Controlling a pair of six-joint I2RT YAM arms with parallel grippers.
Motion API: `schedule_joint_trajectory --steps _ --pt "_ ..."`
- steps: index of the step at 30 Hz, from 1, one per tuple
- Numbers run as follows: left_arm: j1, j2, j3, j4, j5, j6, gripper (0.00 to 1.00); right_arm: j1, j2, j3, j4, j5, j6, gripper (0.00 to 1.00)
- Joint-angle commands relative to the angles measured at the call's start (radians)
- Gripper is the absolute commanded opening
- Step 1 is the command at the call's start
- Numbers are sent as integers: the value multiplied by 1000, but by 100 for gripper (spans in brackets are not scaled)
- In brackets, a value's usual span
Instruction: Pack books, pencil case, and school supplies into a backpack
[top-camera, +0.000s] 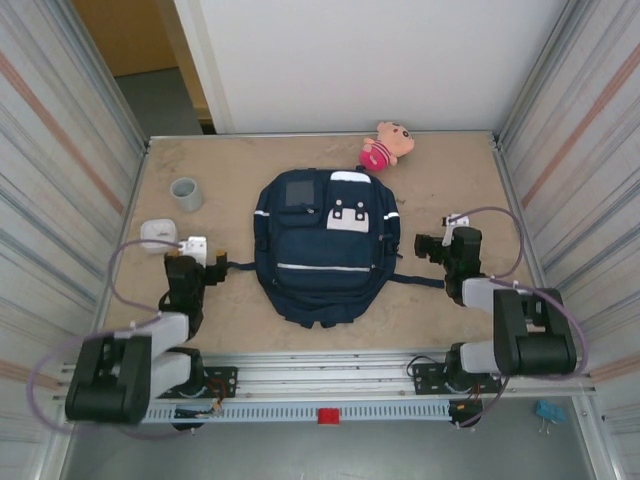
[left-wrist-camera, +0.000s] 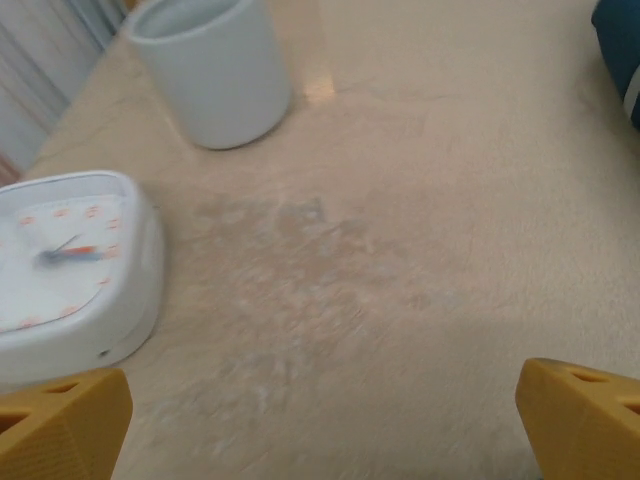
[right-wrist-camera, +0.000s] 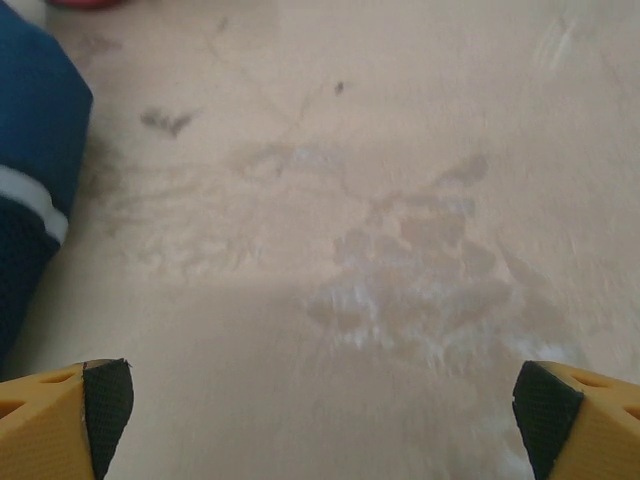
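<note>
Though apart, backpack between left hand, right hand.

The tabletop is showing a matt tan surface, mottled and scuffed, with paler chalky worn patches and a few dark smudges. The backpack is looking like woven navy cloth, matt throughout, with smoother white trim lines catching slightly more light. The grey cup is presenting a smooth, faintly satin wall; plastic or ceramic cannot be told. The white rounded clock is wearing a smooth, hard, plastic-looking shell with a soft sheen. The plush toy is appearing soft and fuzzy. The left fingers are showing matt yellow-orange plastic, and the right fingers are carrying matt black pads. The side walls are hanging as matt, striped, curtain-like sheets.
</note>
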Motion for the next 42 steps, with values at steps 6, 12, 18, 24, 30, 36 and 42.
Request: schedule_joint_trajectory --steps 6,12,18,24,30,36,42 --pt "80 -23 83 59 142 -9 99 -74 93 67 94 -85 52 99" --pt "120 -48 20 160 258 -152 99 -51 99 70 99 -47 36 99" --pt "80 305 112 384 183 -107 99 -53 99 70 97 -49 39 99" --pt "44 261 200 142 86 -122 99 -53 99 70 97 -50 39 99" --pt "42 256 206 116 98 -116 99 -53 98 70 96 -49 38 99" --pt "41 257 206 121 98 -116 99 -53 99 71 96 -49 39 99" --pt "42 259 206 123 98 -116 99 -40 100 63 112 -1 42 99"
